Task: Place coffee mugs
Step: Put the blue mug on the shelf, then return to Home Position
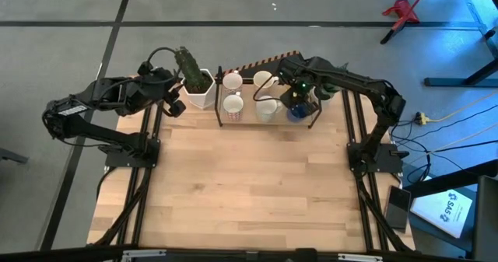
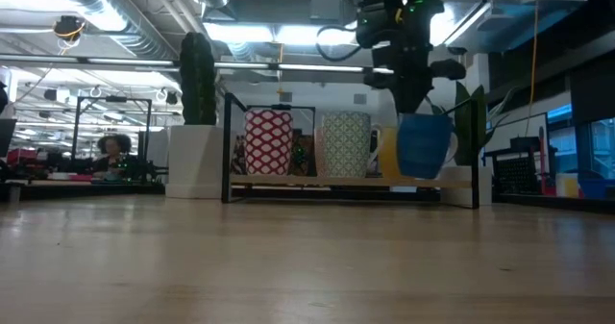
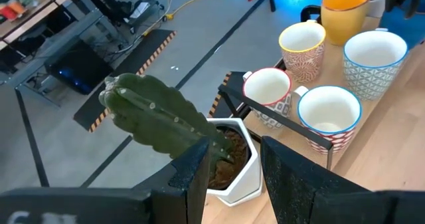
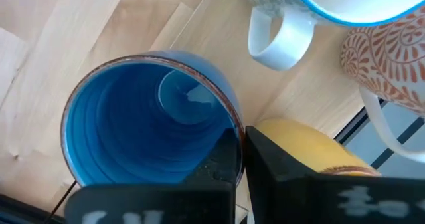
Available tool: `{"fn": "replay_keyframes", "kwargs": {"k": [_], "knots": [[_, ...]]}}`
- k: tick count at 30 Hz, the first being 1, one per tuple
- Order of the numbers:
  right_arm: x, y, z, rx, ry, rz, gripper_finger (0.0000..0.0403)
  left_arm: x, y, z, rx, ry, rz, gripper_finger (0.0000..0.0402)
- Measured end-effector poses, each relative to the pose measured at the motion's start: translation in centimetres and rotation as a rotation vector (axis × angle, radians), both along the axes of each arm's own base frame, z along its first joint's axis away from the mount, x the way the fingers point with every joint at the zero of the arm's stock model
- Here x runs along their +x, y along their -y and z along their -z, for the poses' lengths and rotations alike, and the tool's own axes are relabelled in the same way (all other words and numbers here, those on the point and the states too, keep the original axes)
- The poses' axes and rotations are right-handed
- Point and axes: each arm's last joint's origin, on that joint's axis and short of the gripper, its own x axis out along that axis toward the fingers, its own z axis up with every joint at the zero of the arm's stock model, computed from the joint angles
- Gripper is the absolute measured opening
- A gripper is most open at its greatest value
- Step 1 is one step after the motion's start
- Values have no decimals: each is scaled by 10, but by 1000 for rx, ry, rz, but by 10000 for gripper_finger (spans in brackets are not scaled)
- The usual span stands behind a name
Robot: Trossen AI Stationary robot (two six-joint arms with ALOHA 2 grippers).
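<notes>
- The right hand [image 4: 240, 159] grips the rim of the blue mug [image 4: 149, 121], one finger inside and one outside.
- In the low view the blue mug [image 2: 423, 144] hangs tilted, just beside the yellow mug [image 2: 387, 155], at the right end of the black wire rack [image 1: 220, 110].
- White patterned mugs [image 3: 329, 114] stand inside the rack.
- The left hand [image 3: 232, 174] is released, hovering over the cactus pot [image 3: 236, 159] beside the rack's left end.

Even overhead light in high view, soft short shadows under both arms on the table [image 1: 233, 184]. Low view backlit by ceiling strip lights [image 2: 259, 34]: foreground wood blurred, arm silhouetted. Right wrist view: blue mug [image 4: 149, 127] sharp, near fingers [image 4: 219, 171] out of focus.
</notes>
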Motion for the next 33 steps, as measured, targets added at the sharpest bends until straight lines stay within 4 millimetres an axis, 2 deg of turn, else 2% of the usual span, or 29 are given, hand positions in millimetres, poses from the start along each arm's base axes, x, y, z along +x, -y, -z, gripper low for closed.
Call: {"fn": "replay_keyframes", "kwargs": {"k": [18,33], "knots": [[1,2,0,-47,-8,27,89,0,0,0,3,-6,2,129],[1,1,-1,-40,-5,51,97,0,0,0,3,-7,2,129]]}}
